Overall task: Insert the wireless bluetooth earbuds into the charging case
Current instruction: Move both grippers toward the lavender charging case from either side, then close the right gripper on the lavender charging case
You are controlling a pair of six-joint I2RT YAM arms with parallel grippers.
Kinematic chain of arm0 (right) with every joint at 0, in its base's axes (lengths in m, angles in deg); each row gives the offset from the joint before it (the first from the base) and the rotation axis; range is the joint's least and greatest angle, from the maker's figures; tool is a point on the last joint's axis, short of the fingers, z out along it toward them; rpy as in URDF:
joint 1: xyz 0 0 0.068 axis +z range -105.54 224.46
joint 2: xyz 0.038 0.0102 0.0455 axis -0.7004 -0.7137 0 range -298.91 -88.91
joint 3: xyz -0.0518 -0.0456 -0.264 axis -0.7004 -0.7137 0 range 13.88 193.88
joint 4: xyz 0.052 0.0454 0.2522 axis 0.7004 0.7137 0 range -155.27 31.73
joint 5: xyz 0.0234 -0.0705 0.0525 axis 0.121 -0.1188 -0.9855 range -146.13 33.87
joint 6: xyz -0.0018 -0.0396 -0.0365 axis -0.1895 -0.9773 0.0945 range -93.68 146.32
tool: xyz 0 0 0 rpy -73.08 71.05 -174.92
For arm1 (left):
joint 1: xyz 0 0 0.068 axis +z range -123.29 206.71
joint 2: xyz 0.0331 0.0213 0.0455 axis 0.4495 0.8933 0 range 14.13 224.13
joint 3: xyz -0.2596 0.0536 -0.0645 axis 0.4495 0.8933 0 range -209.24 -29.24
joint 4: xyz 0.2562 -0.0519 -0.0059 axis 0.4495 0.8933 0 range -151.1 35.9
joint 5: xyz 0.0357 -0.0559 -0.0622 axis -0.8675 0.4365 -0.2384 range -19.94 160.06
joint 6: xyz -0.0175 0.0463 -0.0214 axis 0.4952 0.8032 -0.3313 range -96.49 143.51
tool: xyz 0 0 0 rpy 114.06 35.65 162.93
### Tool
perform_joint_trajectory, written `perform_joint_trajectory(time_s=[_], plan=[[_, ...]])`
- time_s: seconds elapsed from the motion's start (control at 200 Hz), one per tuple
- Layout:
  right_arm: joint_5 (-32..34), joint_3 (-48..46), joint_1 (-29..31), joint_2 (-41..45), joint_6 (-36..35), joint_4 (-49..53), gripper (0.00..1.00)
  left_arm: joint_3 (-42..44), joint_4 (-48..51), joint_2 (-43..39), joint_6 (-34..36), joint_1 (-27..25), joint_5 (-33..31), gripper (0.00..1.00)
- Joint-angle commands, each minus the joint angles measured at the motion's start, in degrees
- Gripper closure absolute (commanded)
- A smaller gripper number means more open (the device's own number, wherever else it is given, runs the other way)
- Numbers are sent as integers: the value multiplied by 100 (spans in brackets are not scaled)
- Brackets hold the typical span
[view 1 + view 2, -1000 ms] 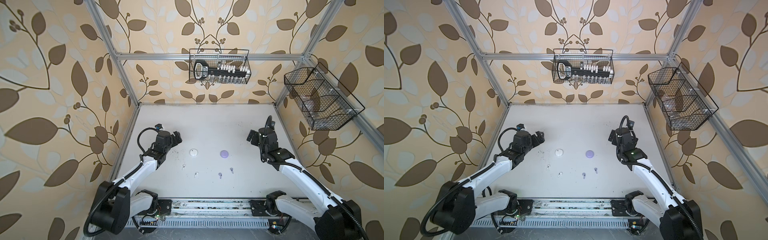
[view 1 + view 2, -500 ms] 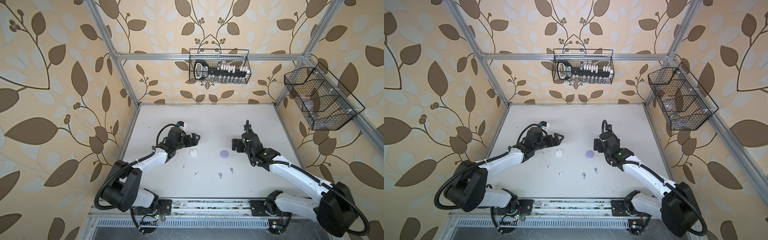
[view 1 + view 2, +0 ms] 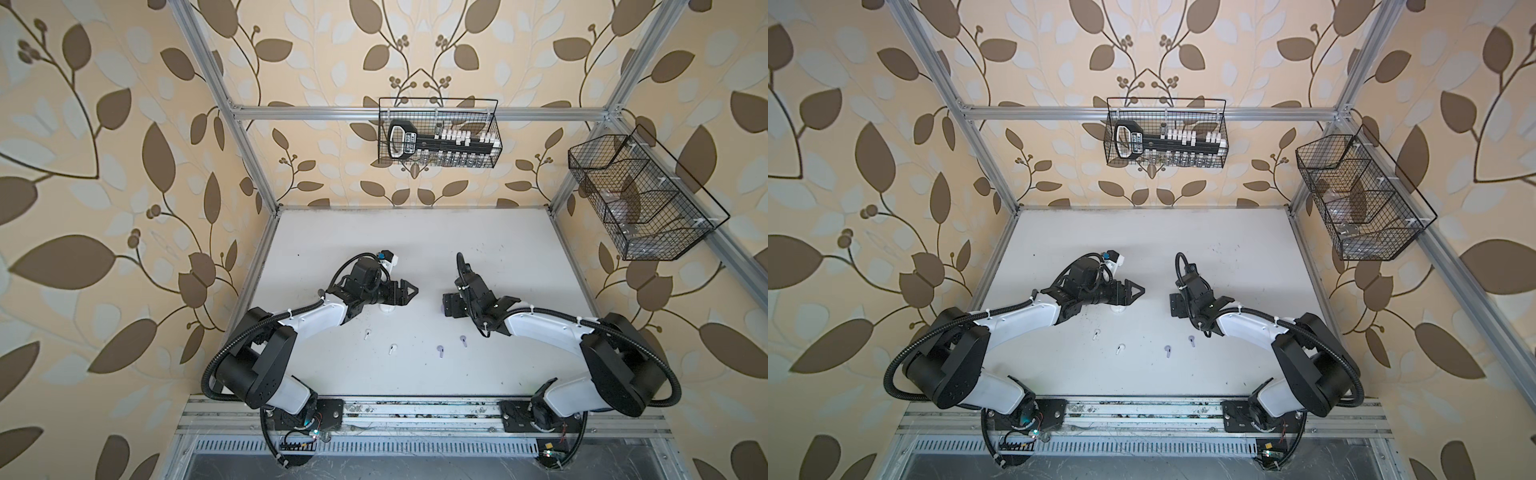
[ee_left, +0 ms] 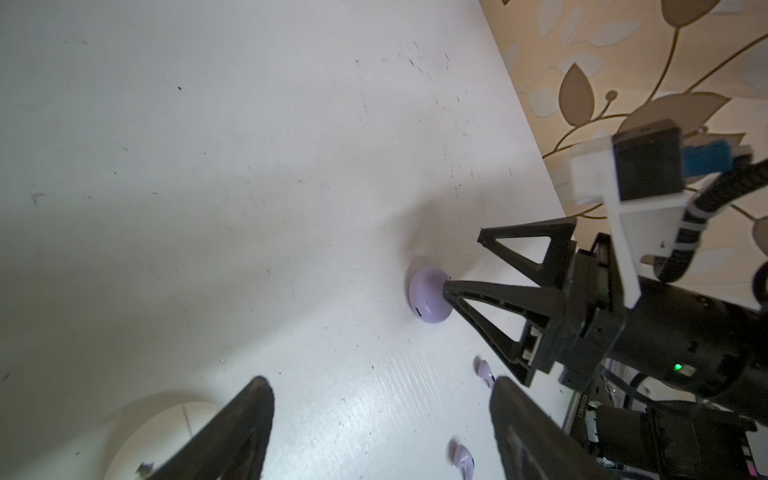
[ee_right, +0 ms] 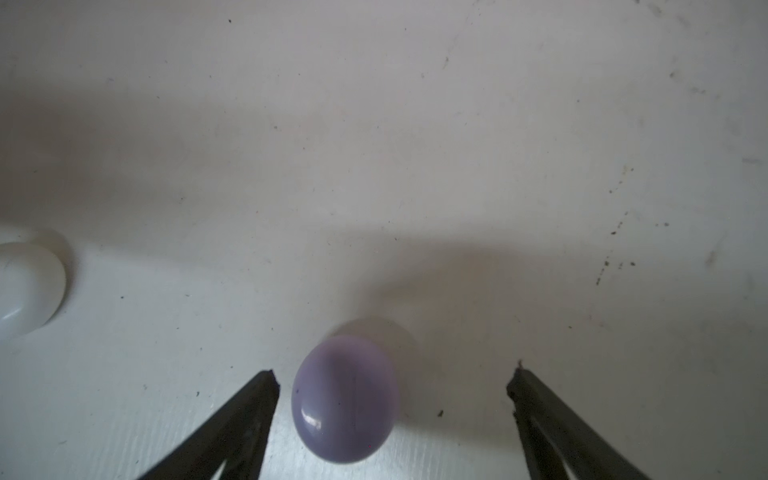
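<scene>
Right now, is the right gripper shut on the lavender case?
No, the right gripper stands open, the lavender case between its spread fingers.

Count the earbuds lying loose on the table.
4, in a row, left to right in both top views: outer white earbud, inner white earbud, inner lavender earbud, outer lavender earbud. Others might be hidden.

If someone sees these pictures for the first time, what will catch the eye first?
Two arms reach inward over the white table, each with an open hand at a round case: the left hand by the white case, the right hand with the lavender case between its fingers. Nearer the table's front edge, four earbuds lie loose in a row, two white and two lavender.
</scene>
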Motion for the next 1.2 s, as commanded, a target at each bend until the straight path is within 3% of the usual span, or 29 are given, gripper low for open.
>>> perform_joint_trajectory(time_s=[0.0,0.23,0.47,1.195], plan=[[40,185,129,-253,150,-112,15,-233,-211,110,122,4,224,19],[577,218,645,-450,306,-92,16,-270,-234,266,79,4,243,20],[788,436,705,-691,427,190,23,-289,-196,300,78,6,180,20],[693,641,635,-1031,617,599,39,-393,-27,433,51,7,56,21]])
